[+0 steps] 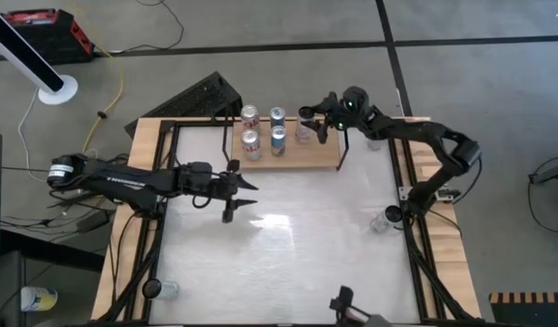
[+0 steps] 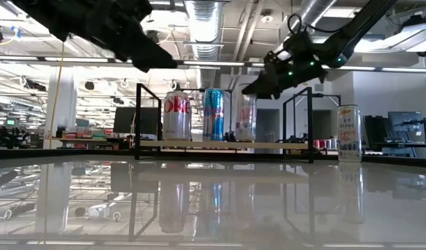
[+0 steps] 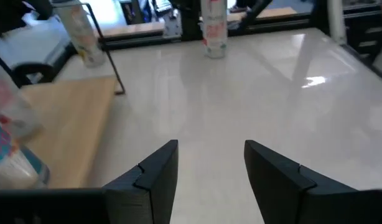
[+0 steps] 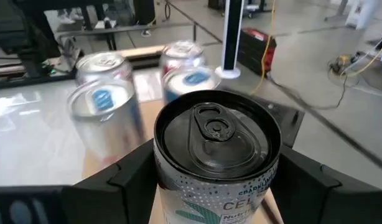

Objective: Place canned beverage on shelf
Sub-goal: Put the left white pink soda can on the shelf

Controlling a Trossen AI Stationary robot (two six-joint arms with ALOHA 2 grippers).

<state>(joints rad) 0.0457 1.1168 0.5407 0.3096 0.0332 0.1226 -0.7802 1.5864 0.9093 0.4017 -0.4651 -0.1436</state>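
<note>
White tabletop [image 1: 279, 245] w/ wooden side slats carries the shelf [image 1: 283, 160] at its far edge. On shelf: four cans in a 2x2 block at its left end, incl. a Diet Coke can [image 2: 176, 115] & a blue can [image 2: 213, 114]; fifth can [image 1: 303, 130] beside them. Right of shelf, two more cans on tabletop [image 1: 379, 221].

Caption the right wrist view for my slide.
Right gripper holds a black-topped can over the shelf, near four cans.
</note>
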